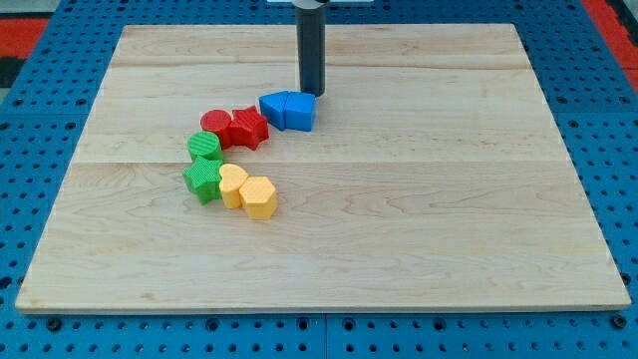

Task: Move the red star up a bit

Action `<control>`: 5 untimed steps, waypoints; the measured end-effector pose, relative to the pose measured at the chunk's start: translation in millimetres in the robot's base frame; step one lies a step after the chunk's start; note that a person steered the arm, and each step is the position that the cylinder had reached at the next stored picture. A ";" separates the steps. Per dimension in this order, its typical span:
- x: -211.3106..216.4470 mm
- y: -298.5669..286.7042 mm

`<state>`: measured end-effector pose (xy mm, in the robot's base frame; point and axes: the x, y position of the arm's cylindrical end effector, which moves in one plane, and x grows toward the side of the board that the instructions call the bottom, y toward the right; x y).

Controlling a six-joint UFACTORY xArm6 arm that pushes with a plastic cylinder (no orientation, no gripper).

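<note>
The red star (249,128) lies left of the board's middle, touching a red round block (215,124) on its left. Two blue blocks sit just right of the star: a blue block (272,106) and a blue wedge-like block (300,111), touching each other. My tip (313,93) stands just above and right of the blue blocks, close to or touching the right one, and well to the right of the red star.
Below the red blocks a green round block (204,147) and a green star (203,179) sit in a curve with a yellow block (232,184) and a yellow hexagon (259,197). The wooden board (449,199) rests on a blue pegboard.
</note>
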<state>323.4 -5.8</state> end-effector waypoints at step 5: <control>49.0 66.3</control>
<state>372.4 60.5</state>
